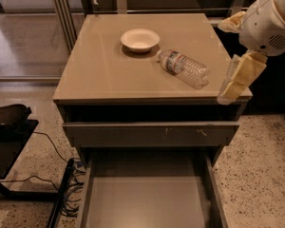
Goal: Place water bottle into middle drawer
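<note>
The water bottle (183, 68) is clear and ribbed and lies on its side on the cabinet top (99, 70), right of centre, cap pointing toward the white bowl (139, 39). The middle drawer (147, 198) is pulled out at the bottom of the view, with a bare flat floor. My gripper (223, 61) hangs at the cabinet's right edge, just right of the bottle and apart from it. Its pale yellow fingers (242, 75) are spread open and hold nothing.
Above the open drawer sits a drawer with a long scuffed front panel (152, 133), slightly out. A black stand (9, 127) and cables (69, 184) lie on the speckled floor to the left. Metal rails run behind the cabinet.
</note>
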Tool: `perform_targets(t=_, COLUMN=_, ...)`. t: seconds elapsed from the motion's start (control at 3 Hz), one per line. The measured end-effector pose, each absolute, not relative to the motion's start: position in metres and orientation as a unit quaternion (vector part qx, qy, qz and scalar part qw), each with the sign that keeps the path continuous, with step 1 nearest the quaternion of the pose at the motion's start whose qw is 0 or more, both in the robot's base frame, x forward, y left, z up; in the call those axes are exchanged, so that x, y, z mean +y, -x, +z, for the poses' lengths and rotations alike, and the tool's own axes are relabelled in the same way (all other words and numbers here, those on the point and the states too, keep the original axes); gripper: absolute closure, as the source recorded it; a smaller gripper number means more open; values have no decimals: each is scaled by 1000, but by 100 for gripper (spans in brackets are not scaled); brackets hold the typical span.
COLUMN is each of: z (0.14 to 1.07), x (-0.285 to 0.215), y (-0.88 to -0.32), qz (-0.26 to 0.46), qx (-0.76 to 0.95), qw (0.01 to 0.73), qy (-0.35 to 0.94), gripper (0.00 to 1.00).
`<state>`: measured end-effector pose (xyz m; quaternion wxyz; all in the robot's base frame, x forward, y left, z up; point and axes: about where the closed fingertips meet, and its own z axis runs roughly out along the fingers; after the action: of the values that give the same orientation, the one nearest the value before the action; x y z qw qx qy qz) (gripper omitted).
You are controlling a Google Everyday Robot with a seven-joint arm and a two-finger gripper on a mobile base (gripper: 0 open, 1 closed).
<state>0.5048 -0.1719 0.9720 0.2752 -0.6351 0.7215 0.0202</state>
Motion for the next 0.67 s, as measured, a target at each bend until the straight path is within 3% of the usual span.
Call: perform_targets(t=0.67, z=957, x=-159, y=-538, qz=41, qx=724, qw=311, qy=615, gripper=0)
